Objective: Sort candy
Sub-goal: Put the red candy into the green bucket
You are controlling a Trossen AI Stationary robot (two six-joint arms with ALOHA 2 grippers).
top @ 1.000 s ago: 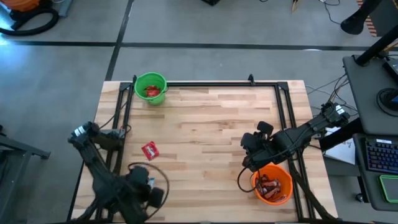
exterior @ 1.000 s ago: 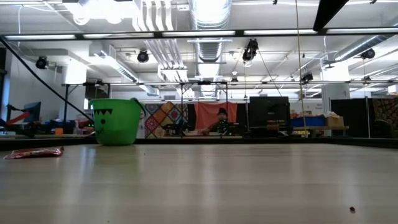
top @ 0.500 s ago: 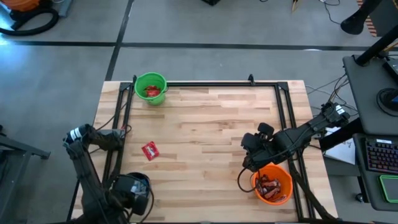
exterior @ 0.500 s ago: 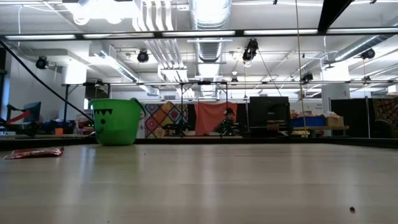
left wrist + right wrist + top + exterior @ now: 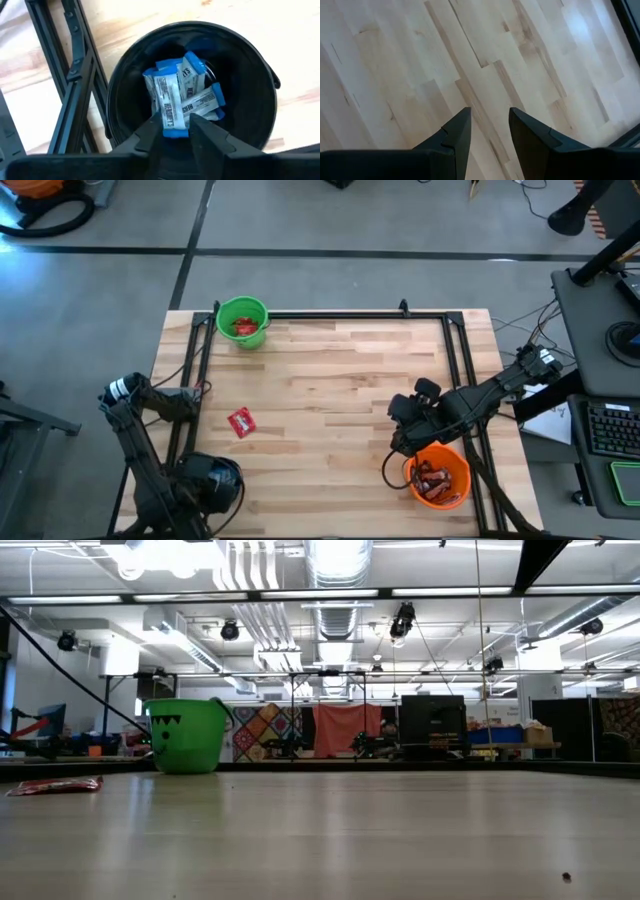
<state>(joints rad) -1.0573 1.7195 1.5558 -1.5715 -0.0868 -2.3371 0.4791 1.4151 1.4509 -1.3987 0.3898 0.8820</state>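
Blue-and-white candy packet (image 5: 170,107) has just been released by the left end effector (image 5: 174,131) fingers over the black bucket (image 5: 250,80), lower left of the high view; more packets lie inside. One red packet (image 5: 241,422) lies on the counter (image 5: 340,380), left of centre. Right end effector (image 5: 487,125) is spread, empty, just beside the orange bucket (image 5: 437,477).

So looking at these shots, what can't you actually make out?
- Black bucket in the high view: the left arm covers it.
- Candy count in the green bucket and orange bucket: high view, too small.
- Orange bucket and left arm: outside the low view.
- Print on the red packet: too small.
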